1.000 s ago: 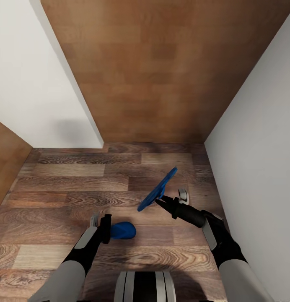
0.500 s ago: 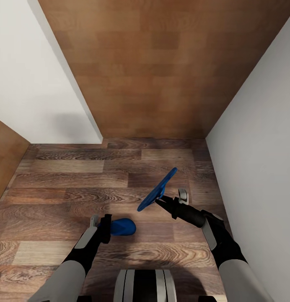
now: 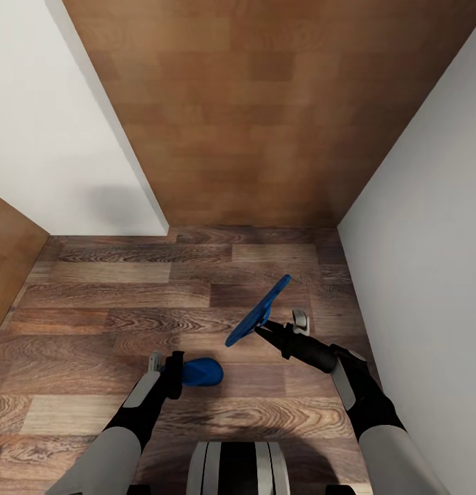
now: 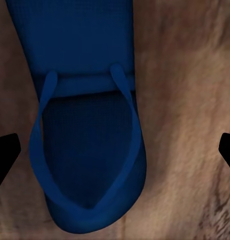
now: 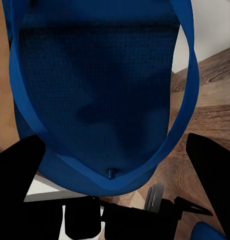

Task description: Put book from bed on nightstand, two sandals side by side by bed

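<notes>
One blue sandal (image 3: pixel 258 311) hangs tilted above the floor, and my right gripper (image 3: pixel 264 331) is shut on its near end. In the right wrist view that sandal (image 5: pixel 95 90) sits between the dark fingers (image 5: pixel 20 180). The other blue sandal (image 3: pixel 203 372) lies straps-up just past my left gripper (image 3: pixel 177 371). In the left wrist view this sandal (image 4: pixel 90 150) rests between widely spread fingertips (image 4: pixel 5 155) that do not touch it, so the left gripper (image 4: pixel 115 152) is open. The book, bed and nightstand are out of view.
I face a narrow corner. A brown wooden panel (image 3: pixel 252 124) stands ahead, with a white wall (image 3: pixel 52 137) to the left and another white wall (image 3: pixel 430 240) close on the right. The wood-plank floor (image 3: pixel 128 295) stretches leftward. Another brown panel (image 3: pixel 7 254) is at the left edge.
The whole view shifted slightly a second ago, so the camera moved. Since then both grippers and both sandals have stayed where they were.
</notes>
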